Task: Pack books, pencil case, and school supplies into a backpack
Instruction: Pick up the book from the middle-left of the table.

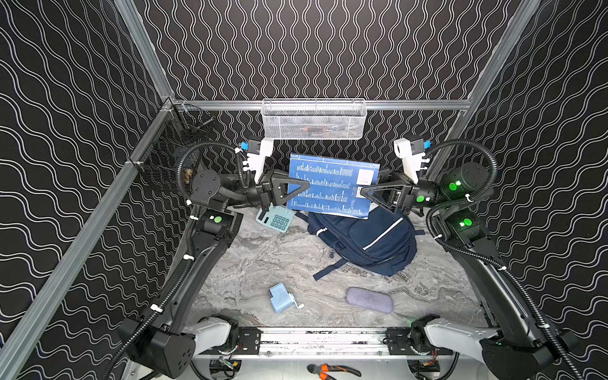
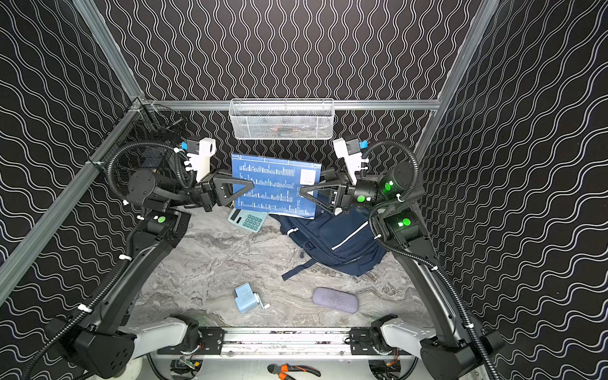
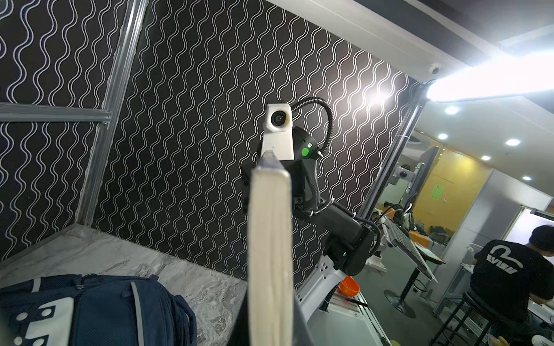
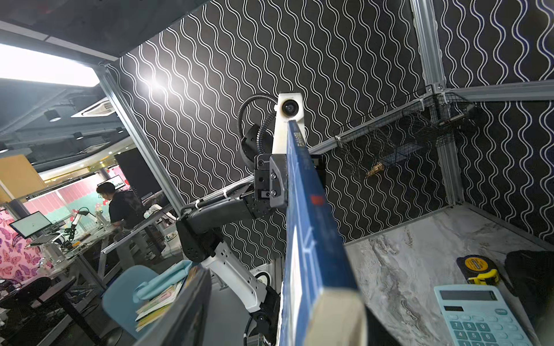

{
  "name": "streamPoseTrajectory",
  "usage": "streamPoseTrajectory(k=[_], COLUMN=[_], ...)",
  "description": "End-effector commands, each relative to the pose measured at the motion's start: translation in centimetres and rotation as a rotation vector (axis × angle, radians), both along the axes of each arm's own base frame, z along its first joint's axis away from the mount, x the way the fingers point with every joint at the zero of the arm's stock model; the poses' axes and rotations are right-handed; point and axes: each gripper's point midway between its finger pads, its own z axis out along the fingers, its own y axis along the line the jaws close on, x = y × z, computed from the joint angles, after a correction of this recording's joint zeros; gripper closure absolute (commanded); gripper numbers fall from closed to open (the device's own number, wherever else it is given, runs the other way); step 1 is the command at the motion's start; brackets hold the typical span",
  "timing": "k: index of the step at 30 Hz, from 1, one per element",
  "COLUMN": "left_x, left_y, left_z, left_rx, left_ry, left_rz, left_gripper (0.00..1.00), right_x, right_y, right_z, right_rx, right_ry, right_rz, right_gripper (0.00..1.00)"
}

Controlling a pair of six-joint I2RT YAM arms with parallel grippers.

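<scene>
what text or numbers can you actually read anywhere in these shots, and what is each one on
"EVISU": white print on the black T-shirt of a person outside the cell.
"7 8 9": keys of the calculator; its other markings are too small to read.
Too small to read: the white print in columns on the blue book, and its white label.
Blurred: the label on the tape measure.
Unreadable: the green sign in the room behind.

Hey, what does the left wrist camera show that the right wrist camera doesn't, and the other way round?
Only the left wrist view shows the backpack. Only the right wrist view shows the calculator, the tape measure and the black wire basket. Both show the blue book edge-on, held up off the marble table.
</scene>
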Motion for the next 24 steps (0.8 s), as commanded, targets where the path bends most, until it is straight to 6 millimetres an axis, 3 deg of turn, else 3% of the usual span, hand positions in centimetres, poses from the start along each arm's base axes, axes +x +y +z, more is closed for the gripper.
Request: streamPoseTrajectory(k=[1,5,6,12,13,15,18,22,24], left_x=[0.0,0.0,0.0,0.6,1.0,2.0,4.3,6.5,7.5], left_y=[-0.2,-0.7,-0.9,-1.0,-1.1,-0.9,-0.5,0.3,0.4], left_z=[0.6,0.7,0.7,0.9,0.7,0.8,0.3,-0.2,-0.2], left_rx=[-0.017,-0.028,-0.027,-0.007,0.005,0.028,0.075,0.083,0.056], left_ry=[-0.029,-0.026,-0.028,-0.039,-0.037,-0.044,-0.038,-0.028,-0.022], left_rz=[0.015,-0.001,-0.003,0.043,0.065,0.129,0.263,0.388,0.44], left_gripper=[1.0,1.0,1.0,1.0,1.0,0.69,0.5,0.41,0.39], right_x=[-0.3,0.0,-0.6,0.5,0.8,1.7,3.0,5.0,5.6], right_y=[0.2,0.5,1.1,0.9,0.8,0.3,-0.9,-5.1,-8.6], right_z=[0.3,-0.3,-0.4,-0.6,-0.6,-0.6,-1.0,-2.5,-3.7], right_rx=[0.021,0.016,0.016,0.001,-0.002,-0.005,-0.034,-0.109,-0.154], right_ry=[-0.011,0.008,0.01,0.036,0.052,0.087,0.172,0.317,0.395], right_rz=[-0.002,-0.015,0.012,-0.065,-0.095,-0.172,-0.303,-0.634,-0.852], right_gripper=[0.39,0.51,0.57,0.99,1.0,1.0,1.0,1.0,1.0])
